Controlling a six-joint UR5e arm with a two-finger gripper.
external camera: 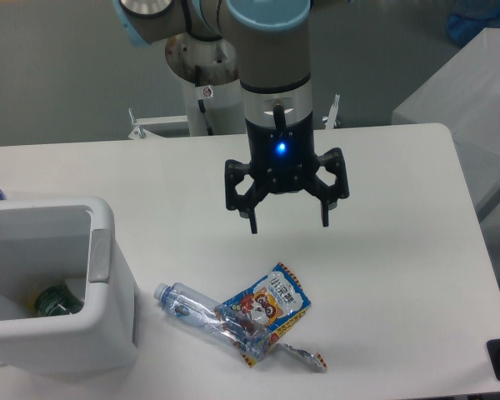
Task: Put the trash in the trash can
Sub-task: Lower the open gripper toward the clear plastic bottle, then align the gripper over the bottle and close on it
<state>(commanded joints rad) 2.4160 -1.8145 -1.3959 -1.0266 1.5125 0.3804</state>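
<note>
A: Left side?
B: White trash can (pixel 108 275) at the counter's (pixel 400 208) left edge, rounded corners, thick rim, light-grey handle (pixel 99 254) on the side facing the trash. Something dark green (pixel 57 301) sits in the bottom; can't tell what it is.

A: The trash?
B: Just right of the can, near the front edge. Crushed clear plastic bottle (pixel 202 317) lying flat, cap end toward the can, no label, bluish tint. Blue-and-orange cartoon snack packet (pixel 271 306) tilted, its lower left corner overlapping the bottle's far end. Small silver foil wrapper (pixel 304 356) touching the packet's bottom edge, at the right of the pile.

A: Claw?
B: Claw (pixel 287 223) hangs above the counter, up and slightly right of the packet, well clear of everything. Fingers (pixel 252 219) spread wide apart, pointing down, nothing between them, touching nothing. Blue light lit on the wrist body.
</note>
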